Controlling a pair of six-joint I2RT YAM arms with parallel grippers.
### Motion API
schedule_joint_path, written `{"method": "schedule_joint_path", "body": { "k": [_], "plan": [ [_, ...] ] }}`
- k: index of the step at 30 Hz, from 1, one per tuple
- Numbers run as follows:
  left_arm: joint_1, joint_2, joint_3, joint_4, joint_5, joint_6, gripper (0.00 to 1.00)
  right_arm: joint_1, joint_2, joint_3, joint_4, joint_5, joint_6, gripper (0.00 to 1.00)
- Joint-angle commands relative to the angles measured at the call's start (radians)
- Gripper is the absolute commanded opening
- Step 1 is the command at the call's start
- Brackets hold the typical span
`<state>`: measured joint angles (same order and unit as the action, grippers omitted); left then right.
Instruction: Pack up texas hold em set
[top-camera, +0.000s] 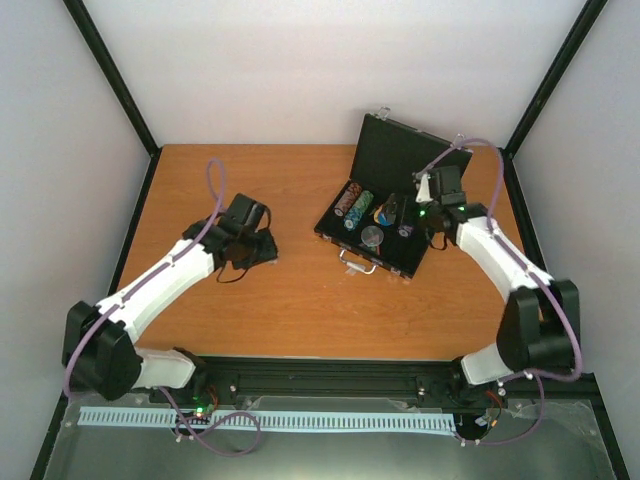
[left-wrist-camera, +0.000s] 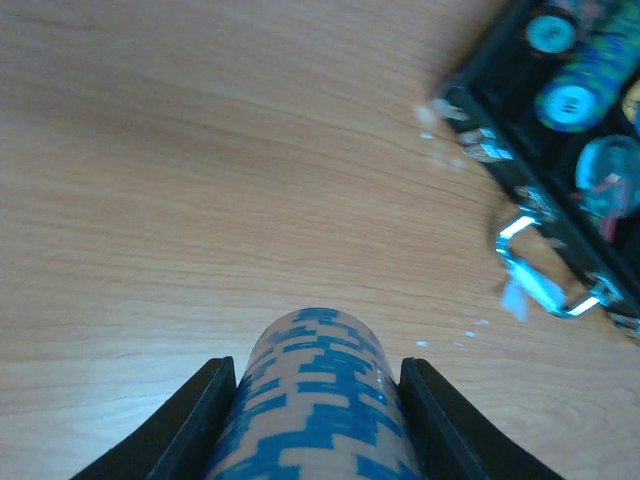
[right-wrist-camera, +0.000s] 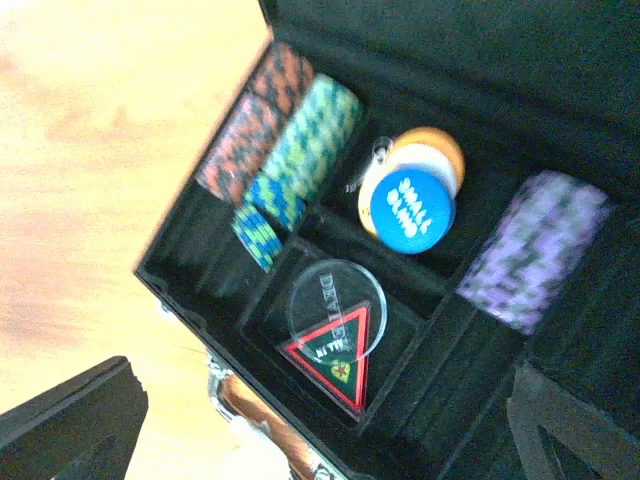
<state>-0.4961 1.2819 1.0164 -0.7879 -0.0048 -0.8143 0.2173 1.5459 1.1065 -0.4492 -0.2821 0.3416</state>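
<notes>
The black case lies open at the back right, its lid standing up. Inside it I see red, green and purple chip stacks, a blue round disc, a clear disc and the dark triangular token. My right gripper hovers open above the case, with nothing between its fingers. My left gripper is shut on a blue-and-white chip stack, well above the table left of the case.
The case's silver handle juts toward the near side. Bare wooden table spreads between the arms. White walls and black frame posts enclose the table on three sides.
</notes>
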Motion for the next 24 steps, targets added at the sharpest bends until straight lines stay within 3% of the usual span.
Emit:
{"method": "schedule_joint_path", "body": {
  "k": [1,8,16,24],
  "plan": [
    [-0.125,0.102,0.188,0.144,0.029,0.034,0.01,-0.035,-0.132,0.014,-0.086,0.194,0.045,1.0],
    [-0.273,0.389,0.471,0.247,0.016,0.012,0.01,-0.156,-0.147,-0.025,-0.085,0.289,0.069,1.0],
    [-0.376,0.702,0.818,0.236,0.071,-0.007,0.01,-0.218,-0.099,-0.05,-0.046,0.353,0.054,1.0],
    [-0.41,0.863,0.966,0.235,0.165,-0.127,0.01,-0.274,-0.078,-0.082,-0.016,0.365,0.051,1.0]
  ]
}}
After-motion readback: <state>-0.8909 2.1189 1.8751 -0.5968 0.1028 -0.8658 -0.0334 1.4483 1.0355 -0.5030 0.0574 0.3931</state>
